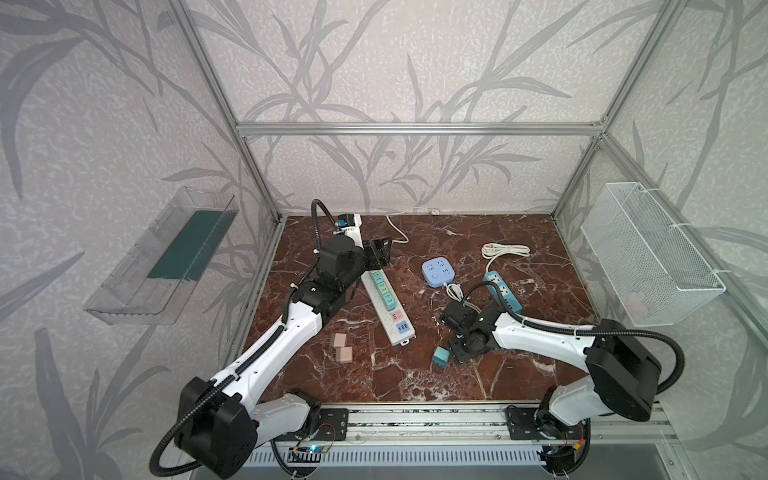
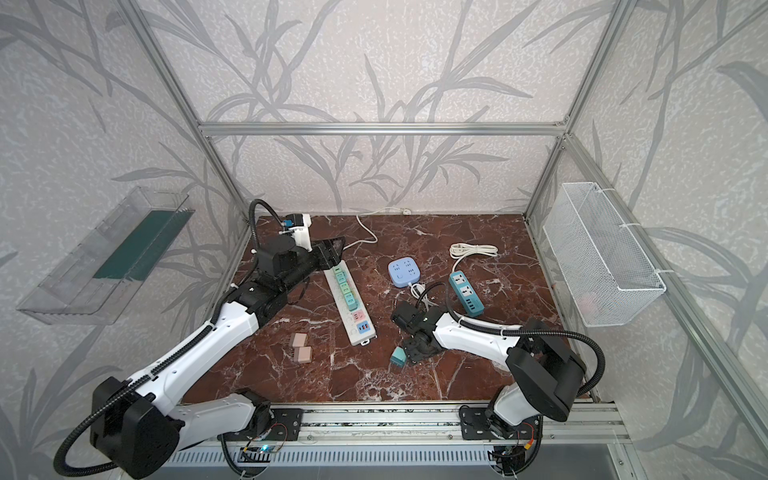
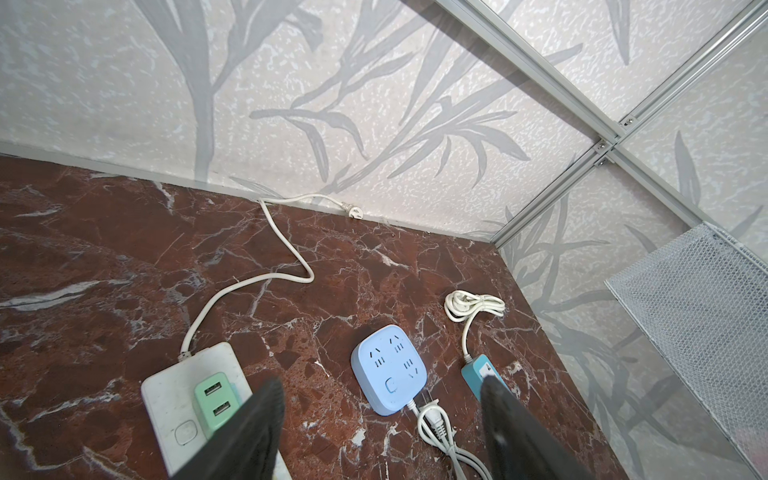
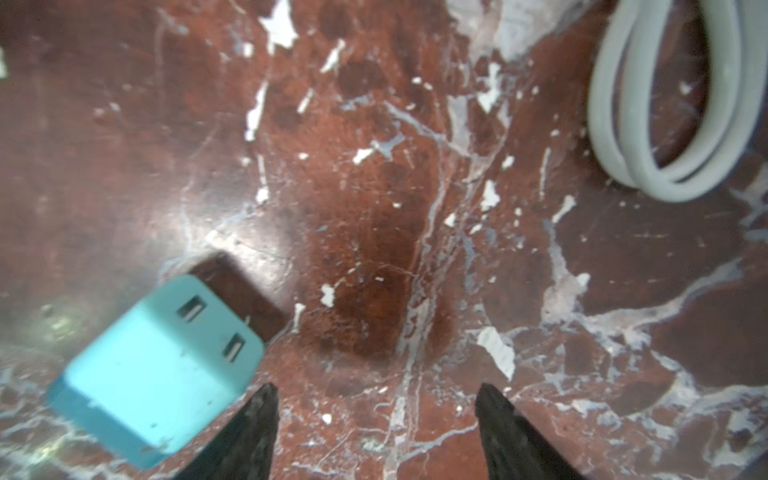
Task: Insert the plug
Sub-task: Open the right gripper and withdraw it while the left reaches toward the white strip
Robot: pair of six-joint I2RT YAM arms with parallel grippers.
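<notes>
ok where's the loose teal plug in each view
In a top view: teal plug lying front of centre, at the right tool.
In a top view: same place.
Left wrist: not in it.
Right wrist: close up, just outside the open tool's fingers.
Shared landmark: the right tool.

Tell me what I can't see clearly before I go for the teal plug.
- Teal plug prongs: right wrist view, hidden by its own body, blurred.
- Right tool: fingers cut off by the right wrist view's bottom edge.
- Long power strip far end: covered by the left arm in both top views.
- Wire basket contents: a pinkish blur behind the mesh in a top view.
</notes>
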